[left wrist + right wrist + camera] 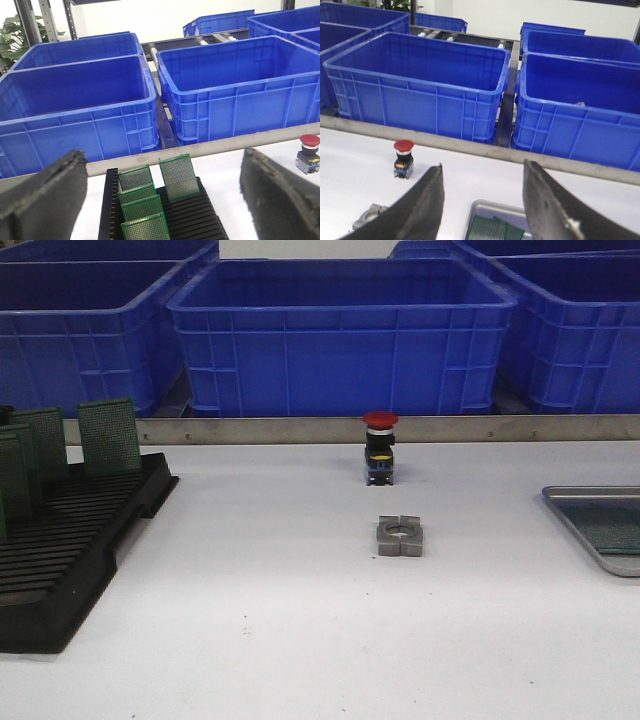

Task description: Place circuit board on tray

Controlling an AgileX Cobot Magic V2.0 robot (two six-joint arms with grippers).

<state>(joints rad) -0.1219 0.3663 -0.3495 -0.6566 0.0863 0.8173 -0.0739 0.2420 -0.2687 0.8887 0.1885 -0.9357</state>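
White tabletop point(280, 620) fills the foreground, with a metal strip point(300, 430) along its far edge. Taking the grey metal block with a round hole point(400, 536) as landmark: nearer than it and far to its left sits the black slotted rack point(70, 550), holding several green circuit boards point(109, 436) upright in its slots (five can be counted from the left wrist view). Level with the block and well to its right, cut by the picture's edge, lies the silver tray point(575, 496); green boards point(495, 230) already rest flat on its floor. Just beyond the block stands a red-capped push-button switch point(380, 448). Farther still, past the strip, big blue bins point(340, 335) stand in a row. Left gripper point(165, 200) is held level, short of the rack on the near side, fingers point(42, 200) spread wide, holding nothing. Right gripper point(482, 200) is held level too, short of the tray on the near side, fingers point(427, 205) likewise apart and empty.
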